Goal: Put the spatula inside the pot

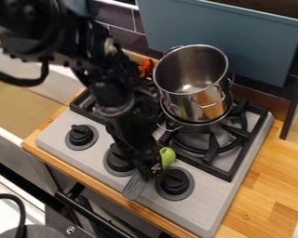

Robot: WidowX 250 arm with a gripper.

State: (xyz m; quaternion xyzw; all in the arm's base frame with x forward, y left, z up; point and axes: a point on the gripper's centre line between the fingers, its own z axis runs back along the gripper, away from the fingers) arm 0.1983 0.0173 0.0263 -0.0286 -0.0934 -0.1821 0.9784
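My gripper (150, 168) hangs low over the front of the stove, between two black knobs, and covers the middle of the spatula. The spatula's green handle end (167, 157) shows just behind and right of it, and the grey blade (135, 186) sticks out toward the stove's front edge. Whether it is held cannot be told. The tall steel pot (190, 62) stands behind, with its mouth up and wire handles at its side, set in a lower metal pan (207, 126) over the right burner.
Black grates (207, 155) cover the stove top. Several black knobs line its front, one (174, 182) right of the spatula. An orange-red object (145, 68) lies left of the pot. A blue-grey panel (239, 42) stands behind, and wooden counter (269, 181) runs along the right.
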